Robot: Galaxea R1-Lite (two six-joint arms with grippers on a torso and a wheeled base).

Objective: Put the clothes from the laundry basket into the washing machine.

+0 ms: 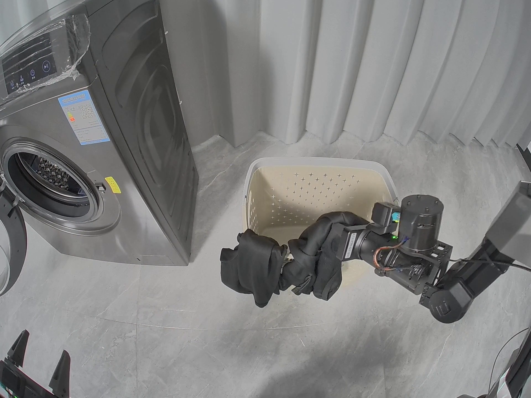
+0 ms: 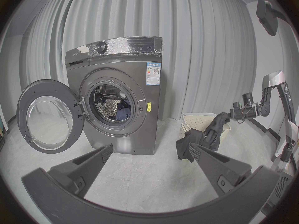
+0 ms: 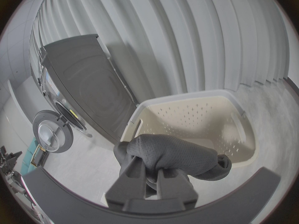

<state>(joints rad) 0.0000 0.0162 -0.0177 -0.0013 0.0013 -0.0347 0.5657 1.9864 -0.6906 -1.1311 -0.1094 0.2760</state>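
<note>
My right pincer (image 3: 151, 171) was clamped on a dark grey garment (image 1: 265, 263), bunched above the 8 o'clock corner of the laundry basket (image 1: 321, 162), another dark garment hanging over the rim. My left pincer (image 1: 43, 346) stood spread and empty. The washing machine (image 1: 138, 139) sat at 10 o'clock from the basket, door (image 2: 49, 115) swung wide. Recommended: raise the load until it cleared the rim, carry it level to the drum opening (image 1: 52, 186), and release only once well inside.
</note>
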